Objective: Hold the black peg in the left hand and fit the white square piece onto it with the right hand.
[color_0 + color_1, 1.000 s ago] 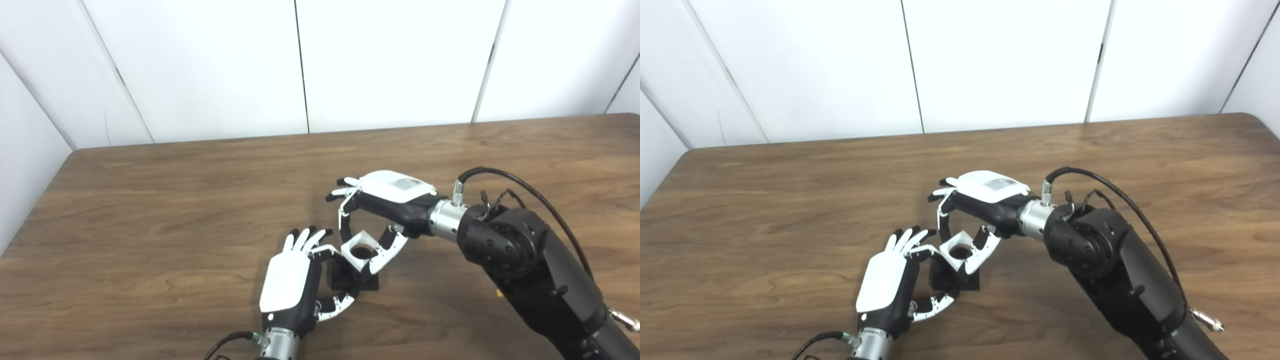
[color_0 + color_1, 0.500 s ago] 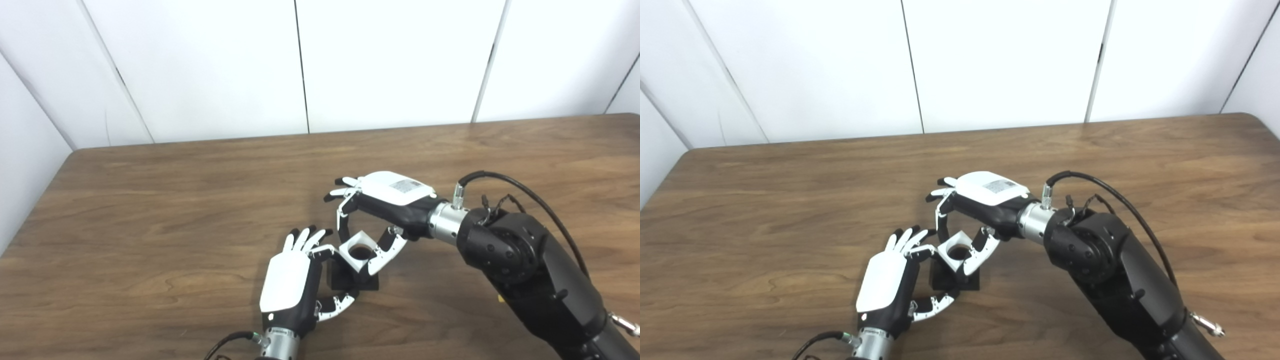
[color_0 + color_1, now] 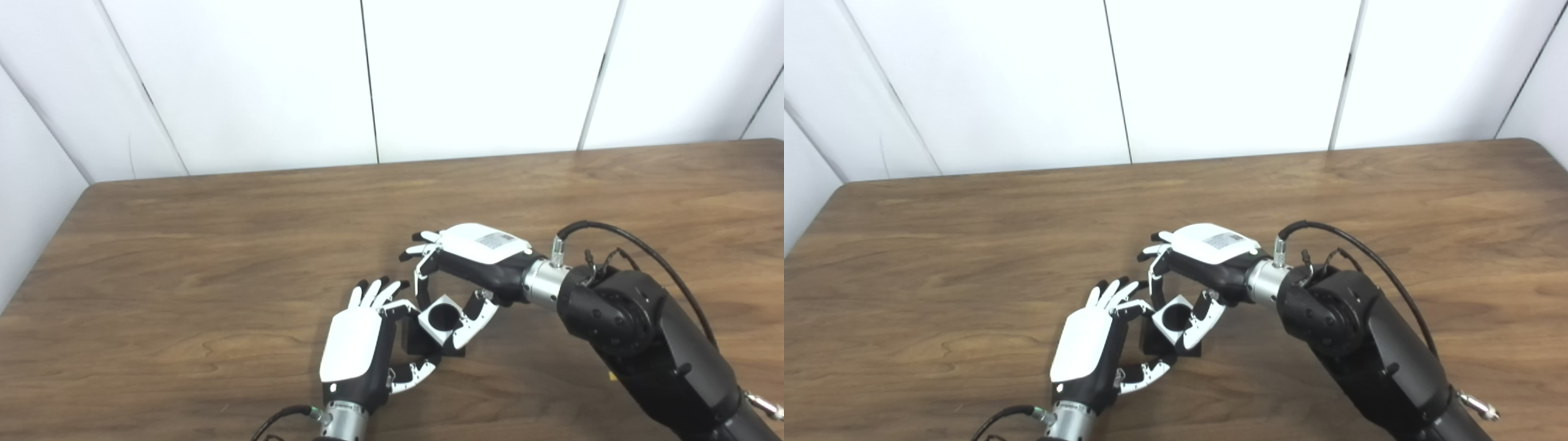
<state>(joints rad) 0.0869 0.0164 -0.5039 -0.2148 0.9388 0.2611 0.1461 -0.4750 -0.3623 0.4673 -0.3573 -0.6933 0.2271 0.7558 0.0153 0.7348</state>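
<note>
A black peg piece with a square base [image 3: 422, 340] rests on the wooden table near the front. My left hand [image 3: 358, 349] is closed around its left side, thumb under the base's front edge. The white square piece [image 3: 440, 316], with a round hole in its top, sits low over the black base. My right hand [image 3: 474, 260] pinches it between a finger [image 3: 421, 280] at the back and the thumb [image 3: 471, 318] at the right. The peg itself is mostly hidden by the white piece.
The wooden table [image 3: 245, 245] stretches wide to the left and back. White wall panels [image 3: 367, 79] stand behind its far edge. My right forearm [image 3: 643, 343] with its black cable lies across the front right.
My right hand has come down and slightly forward with the white square piece, which now sits lower over the black base. The left hand has stayed in place.
</note>
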